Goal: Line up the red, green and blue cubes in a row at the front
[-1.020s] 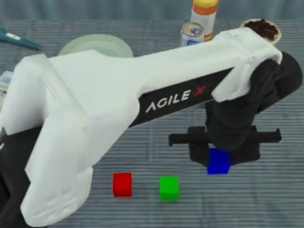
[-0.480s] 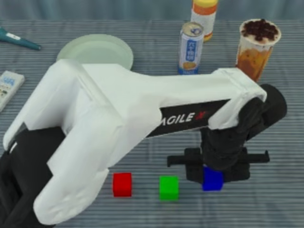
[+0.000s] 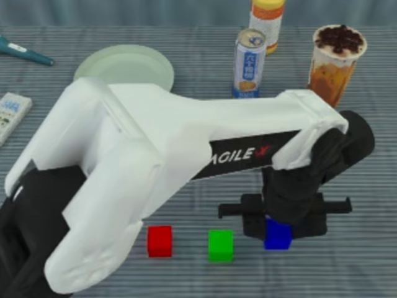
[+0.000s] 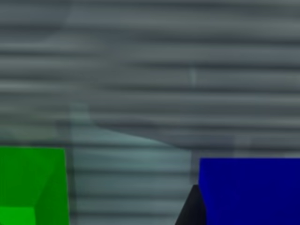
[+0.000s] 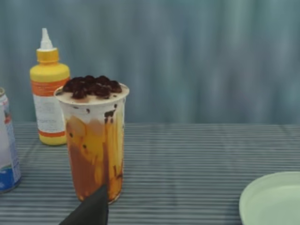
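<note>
Near the front edge of the table (image 3: 366, 273), the blue cube (image 3: 277, 235) sits low under the left gripper (image 3: 280, 218), at the right end of a row. The green cube (image 3: 220, 244) is just to its left with a small gap between them, and the red cube (image 3: 159, 241) lies farther left again, all three roughly level with one another. From above, the gripper's black body covers the top of the blue cube, so I cannot tell whether its fingers are clamped on the cube or let go; the left wrist view shows only the blue cube close beside a dark fingertip (image 4: 192, 210), with the green cube off to the side on the striped cloth.

My left arm (image 3: 155, 161) reaches across the table from the left side to that spot. Behind it, toward the back, stand a drink can (image 3: 249, 63), a yellow-capped bottle (image 3: 267, 18) and a cup of bubble tea (image 3: 334, 62). A pale green plate (image 3: 124, 65) lies at the back left, with a teal pen (image 3: 25, 53) and a small white box (image 3: 11, 112) at the left edge.

The right gripper is out of the top view; its wrist camera looks at the cup, bottle and plate, and its fingers cannot be judged.
</note>
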### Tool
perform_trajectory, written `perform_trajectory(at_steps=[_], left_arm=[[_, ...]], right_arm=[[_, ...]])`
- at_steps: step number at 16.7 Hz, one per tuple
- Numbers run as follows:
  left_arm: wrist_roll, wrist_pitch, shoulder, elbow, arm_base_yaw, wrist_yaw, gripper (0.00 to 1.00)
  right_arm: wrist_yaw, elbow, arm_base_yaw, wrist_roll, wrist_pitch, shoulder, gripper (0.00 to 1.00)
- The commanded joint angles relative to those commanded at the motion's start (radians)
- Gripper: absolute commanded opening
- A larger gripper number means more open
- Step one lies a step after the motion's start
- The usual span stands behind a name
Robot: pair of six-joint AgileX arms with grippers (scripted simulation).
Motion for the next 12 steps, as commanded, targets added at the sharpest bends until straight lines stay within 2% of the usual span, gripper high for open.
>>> perform_trajectory(at_steps=[7, 12], left_arm=[[0.000, 0.000, 0.000, 0.000, 0.000, 0.000, 0.98], [0.000, 0.000, 0.000, 0.000, 0.000, 0.000, 1.00]], right_arm=[[0.000, 0.000, 0.000, 0.000, 0.000, 0.000, 1.00], [0.000, 0.000, 0.000, 0.000, 0.000, 0.000, 1.00]])
